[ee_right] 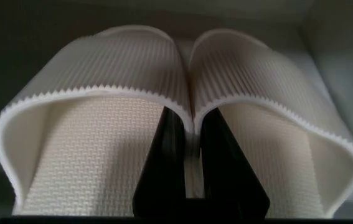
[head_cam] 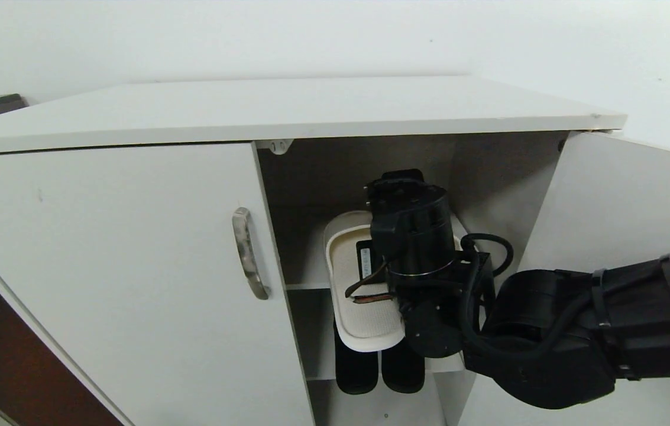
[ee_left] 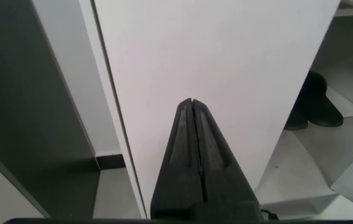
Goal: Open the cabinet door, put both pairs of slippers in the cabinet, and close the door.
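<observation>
Where white slippers (head_cam: 364, 331) sit, black slippers (head_cam: 355, 373) below, shut door (head_cam: 133, 266) beside

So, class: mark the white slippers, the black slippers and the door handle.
white slippers (head_cam: 364, 319): head view, footbed of the left one.
black slippers (head_cam: 355, 373): head view, near end of the left one.
handle (head_cam: 249, 254): head view, mid-bar.
</observation>
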You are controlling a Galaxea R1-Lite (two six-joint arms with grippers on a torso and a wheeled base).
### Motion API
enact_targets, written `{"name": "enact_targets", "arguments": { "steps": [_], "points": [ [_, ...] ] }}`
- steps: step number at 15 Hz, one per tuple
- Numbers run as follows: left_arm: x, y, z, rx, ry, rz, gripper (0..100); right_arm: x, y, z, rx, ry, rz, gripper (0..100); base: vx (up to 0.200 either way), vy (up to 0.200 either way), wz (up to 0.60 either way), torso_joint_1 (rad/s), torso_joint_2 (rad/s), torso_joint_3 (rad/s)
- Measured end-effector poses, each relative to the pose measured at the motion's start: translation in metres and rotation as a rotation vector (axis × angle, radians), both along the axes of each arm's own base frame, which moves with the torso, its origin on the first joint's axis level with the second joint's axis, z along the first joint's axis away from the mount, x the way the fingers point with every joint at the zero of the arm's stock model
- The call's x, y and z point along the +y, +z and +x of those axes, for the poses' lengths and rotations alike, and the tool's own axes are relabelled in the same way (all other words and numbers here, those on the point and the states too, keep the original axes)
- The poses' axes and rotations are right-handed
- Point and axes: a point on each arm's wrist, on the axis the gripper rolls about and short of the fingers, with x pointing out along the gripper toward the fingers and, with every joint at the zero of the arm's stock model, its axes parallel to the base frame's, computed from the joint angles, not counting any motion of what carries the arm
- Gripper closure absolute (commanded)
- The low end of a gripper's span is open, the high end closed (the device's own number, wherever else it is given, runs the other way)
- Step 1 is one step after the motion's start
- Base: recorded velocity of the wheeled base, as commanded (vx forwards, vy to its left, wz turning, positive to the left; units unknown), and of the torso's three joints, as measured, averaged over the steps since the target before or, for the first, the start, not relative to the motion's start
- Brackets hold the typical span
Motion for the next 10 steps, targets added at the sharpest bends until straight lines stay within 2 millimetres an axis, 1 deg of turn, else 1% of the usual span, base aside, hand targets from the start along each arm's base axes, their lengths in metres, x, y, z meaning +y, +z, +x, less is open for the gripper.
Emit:
{"name": "enact_targets", "arguments": {
  "steps": [2,4,10],
  "points": [
    [0.000,0.000,0.000,0.000,0.001,-0.001,100,0.004,0.005,0.007,-0.016,-0.005,0.003,100,0.000,0.000,0.00,0.000,0.00,0.000],
    [0.000,0.000,0.000,0.000,0.000,-0.002,100,0.006,0.005,0.022,-0.021,-0.031,-0.004,100,0.000,0.000,0.00,0.000,0.00,0.000],
    [0.000,0.000,0.000,0.000,0.001,-0.004,100,0.017,0.007,0.052,-0.013,-0.070,-0.018,100,0.000,0.000,0.00,0.000,0.00,0.000]
  ]
}}
